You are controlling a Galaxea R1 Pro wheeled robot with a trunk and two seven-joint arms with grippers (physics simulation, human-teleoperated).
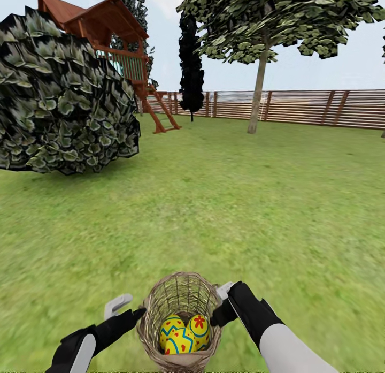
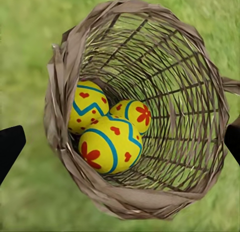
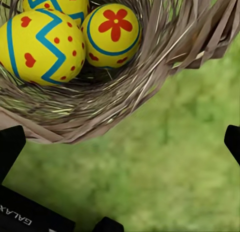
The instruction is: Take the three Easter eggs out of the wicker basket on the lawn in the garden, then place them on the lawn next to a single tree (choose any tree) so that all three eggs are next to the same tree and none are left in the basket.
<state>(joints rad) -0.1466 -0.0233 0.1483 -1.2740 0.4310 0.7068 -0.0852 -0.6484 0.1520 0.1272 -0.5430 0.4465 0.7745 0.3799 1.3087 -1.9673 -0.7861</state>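
Wicker basket [image 1: 179,322]: standing on the lawn [image 1: 240,202], held by neither claw. Contents: three Easter eggs [image 1: 184,333], touching. Left claw [image 1: 124,307] and right claw [image 1: 223,295]: each open, near the basket's rim. Beyond the basket: pale-trunked tree [image 1: 259,84], slatted fence [image 1: 299,108], wooden playset [image 1: 115,46], leafy bush [image 1: 64,100].
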